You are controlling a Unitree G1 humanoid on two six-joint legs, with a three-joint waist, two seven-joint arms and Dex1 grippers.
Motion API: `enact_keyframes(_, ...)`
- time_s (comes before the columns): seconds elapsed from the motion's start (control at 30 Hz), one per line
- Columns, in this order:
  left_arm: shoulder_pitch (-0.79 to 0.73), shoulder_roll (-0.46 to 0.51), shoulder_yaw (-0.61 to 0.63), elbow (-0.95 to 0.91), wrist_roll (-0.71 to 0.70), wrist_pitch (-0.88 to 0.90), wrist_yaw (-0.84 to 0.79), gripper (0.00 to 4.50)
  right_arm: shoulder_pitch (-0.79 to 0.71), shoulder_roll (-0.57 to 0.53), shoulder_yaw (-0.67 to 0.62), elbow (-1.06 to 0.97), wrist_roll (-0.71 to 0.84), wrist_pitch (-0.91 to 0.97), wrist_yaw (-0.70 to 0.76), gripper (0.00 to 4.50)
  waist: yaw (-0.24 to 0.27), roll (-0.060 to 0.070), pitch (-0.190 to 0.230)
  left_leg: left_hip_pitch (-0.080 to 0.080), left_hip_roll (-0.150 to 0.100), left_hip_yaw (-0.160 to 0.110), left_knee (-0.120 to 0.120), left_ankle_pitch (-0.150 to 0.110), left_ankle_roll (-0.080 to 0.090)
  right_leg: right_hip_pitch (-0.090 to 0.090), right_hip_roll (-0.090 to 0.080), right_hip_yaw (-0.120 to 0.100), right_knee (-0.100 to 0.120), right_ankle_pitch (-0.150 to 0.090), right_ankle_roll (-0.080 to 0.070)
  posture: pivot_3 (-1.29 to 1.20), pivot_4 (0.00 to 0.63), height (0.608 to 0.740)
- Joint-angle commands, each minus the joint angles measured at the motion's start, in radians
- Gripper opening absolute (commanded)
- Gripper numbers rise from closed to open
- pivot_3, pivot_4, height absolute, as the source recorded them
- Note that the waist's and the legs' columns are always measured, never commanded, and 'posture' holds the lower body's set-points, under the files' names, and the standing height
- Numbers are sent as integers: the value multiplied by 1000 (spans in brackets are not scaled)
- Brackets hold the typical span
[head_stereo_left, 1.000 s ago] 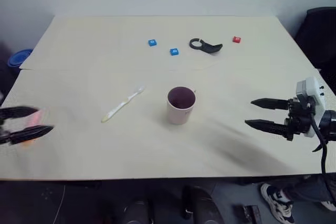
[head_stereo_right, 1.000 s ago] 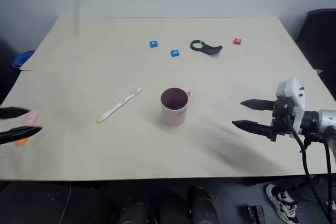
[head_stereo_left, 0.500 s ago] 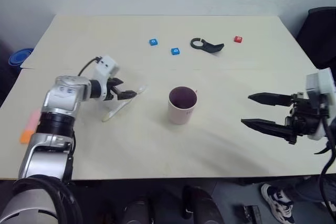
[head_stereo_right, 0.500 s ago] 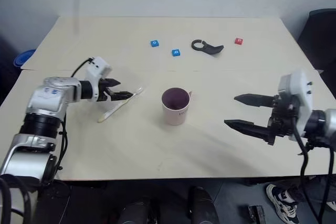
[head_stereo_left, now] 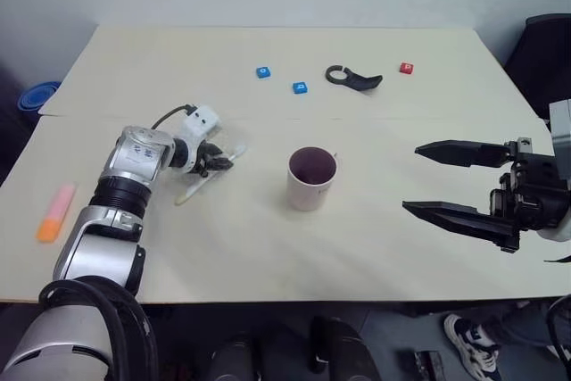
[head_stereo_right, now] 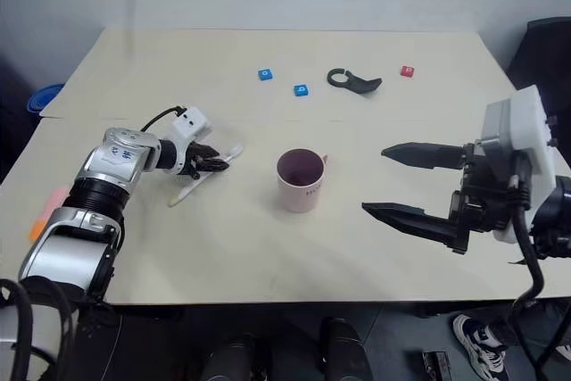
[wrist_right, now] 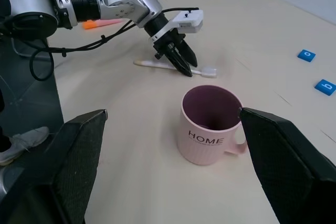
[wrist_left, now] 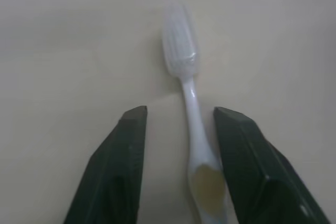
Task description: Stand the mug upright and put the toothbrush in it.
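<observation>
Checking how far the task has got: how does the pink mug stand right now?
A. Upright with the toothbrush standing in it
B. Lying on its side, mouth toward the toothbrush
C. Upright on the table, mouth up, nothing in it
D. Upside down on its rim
C: the mug stands upright, its dark inside showing, while the toothbrush lies flat on the table between the left gripper fingers.
</observation>
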Motion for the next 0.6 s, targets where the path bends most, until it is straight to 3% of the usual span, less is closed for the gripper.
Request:
enact_keyframes(0.03,12,-4,11,-1,8,30,-10,907,4,-21,6,-4,-34,-33,4,4168,2,0,0,0,0,0,0,0,0,0,0,0,0,0,0,0,150,740)
enact_keyframes(0.17,13,-7,53,-61,-27,102,-17,14,2,-15,2,28,47,11,-49,4500,3,0,0,0,0,0,0,0,0,0,0,0,0,0,0,0,150,740)
enact_keyframes(0.4,-45,-123,277,-278,-224,227,77,14,62,-12,-28,2,30,3,-81,4500,13,-1,1,-5,1,-2,2,1,1,0,0,-2,1,1,2,0,150,740)
enact_keyframes(0.6,-45,-327,384,-567,-399,174,179,14,115,-4,-56,-14,10,-7,-128,4500,12,-1,1,-14,1,-7,13,-2,6,-1,-1,-3,-1,6,9,0,150,740)
